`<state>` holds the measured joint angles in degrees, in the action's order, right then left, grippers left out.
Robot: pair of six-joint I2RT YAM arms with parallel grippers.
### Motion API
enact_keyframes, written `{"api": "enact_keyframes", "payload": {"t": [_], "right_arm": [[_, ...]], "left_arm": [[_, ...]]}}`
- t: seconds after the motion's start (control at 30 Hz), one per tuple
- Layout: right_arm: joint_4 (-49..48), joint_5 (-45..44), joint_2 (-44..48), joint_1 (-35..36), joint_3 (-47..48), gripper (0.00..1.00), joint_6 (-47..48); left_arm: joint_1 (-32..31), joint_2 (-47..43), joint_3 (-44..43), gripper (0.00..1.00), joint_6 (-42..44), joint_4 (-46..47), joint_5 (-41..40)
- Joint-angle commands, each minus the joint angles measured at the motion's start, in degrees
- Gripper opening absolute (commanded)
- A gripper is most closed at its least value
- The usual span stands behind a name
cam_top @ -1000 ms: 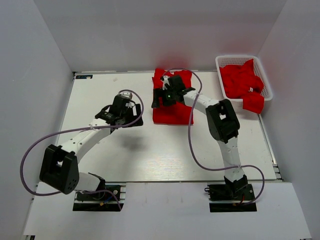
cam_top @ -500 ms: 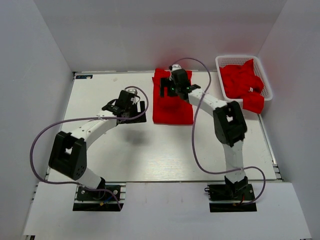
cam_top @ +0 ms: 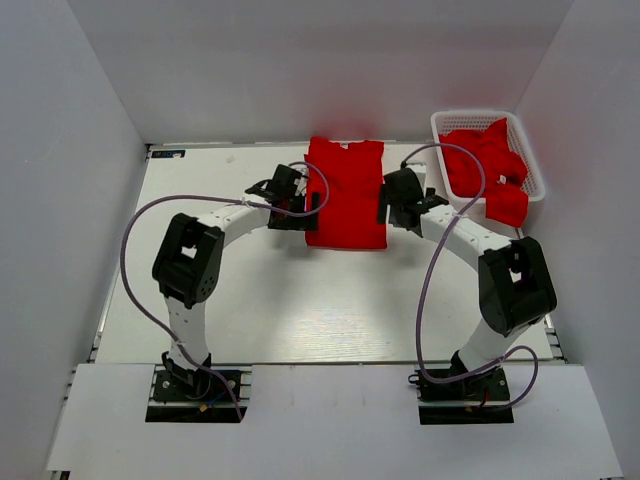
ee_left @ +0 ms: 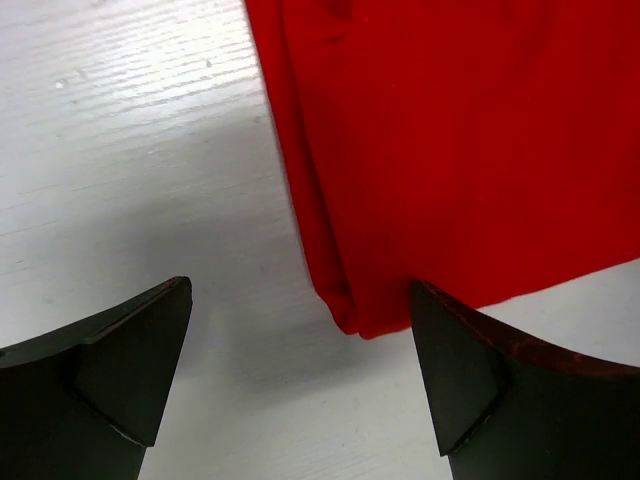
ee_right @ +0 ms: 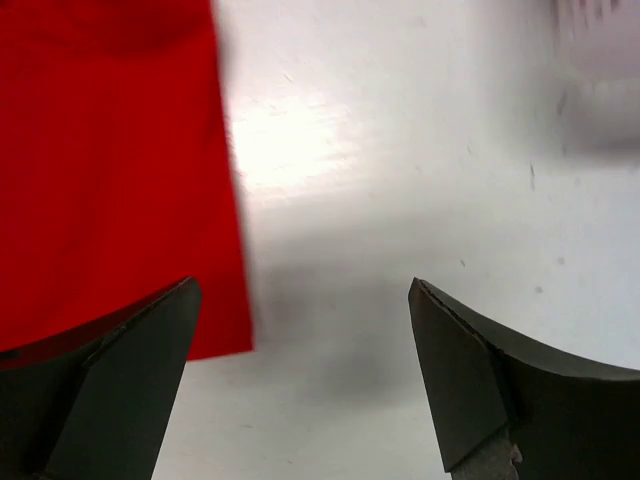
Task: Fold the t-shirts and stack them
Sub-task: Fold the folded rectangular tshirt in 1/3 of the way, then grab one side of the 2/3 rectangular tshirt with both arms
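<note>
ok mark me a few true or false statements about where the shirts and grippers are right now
1. The folded t-shirt lies flat on the table between the two grippers. True.
2. The left gripper is shut on the shirt's edge. False: it is open beside that edge, holding nothing.
3. The white basket is empty. False: it holds red t-shirts, one draped over its near rim.
4. The right gripper is open on the basket side of the folded t-shirt. True.
</note>
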<state>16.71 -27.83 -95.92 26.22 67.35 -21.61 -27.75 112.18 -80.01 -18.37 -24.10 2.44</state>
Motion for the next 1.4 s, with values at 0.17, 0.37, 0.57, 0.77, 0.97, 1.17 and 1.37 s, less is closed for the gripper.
{"api": "enact_keyframes", "payload": {"t": [0.17,0.37,0.57,0.77,0.97,1.17,1.37], "right_arm": [[3.59,1.98,1.09,-2.58,-2.31,0.90,-3.44],[3.42,9.81,-2.07,-2.93,-1.00,0.90,-2.04],[2.01,14.38,-3.48,-2.93,-1.78,0.83,-3.27],[0.08,19.13,-5.24,-2.93,-2.49,0.76,-3.62],[-1.50,20.45,-7.53,-3.01,-2.49,0.66,-3.79],[-2.56,22.65,-8.32,-3.36,-3.37,0.62,-4.32],[-3.26,24.32,-9.55,-3.28,-4.07,0.48,-5.02]], "left_arm": [[-2.83,4.27,-3.13,1.00,1.32,-4.20,-4.99],[-4.06,6.47,-2.53,0.94,0.70,-3.07,-2.97],[-4.07,6.47,-1.12,0.73,0.18,-1.14,0.36],[-4.07,7.08,0.38,0.55,-0.97,1.69,3.10],[-4.07,8.76,0.38,0.23,-1.49,2.73,4.85],[-4.07,8.76,1.08,0.00,-2.02,2.21,4.86],[-4.07,7.70,2.31,0.00,-2.02,2.83,4.33]]}}
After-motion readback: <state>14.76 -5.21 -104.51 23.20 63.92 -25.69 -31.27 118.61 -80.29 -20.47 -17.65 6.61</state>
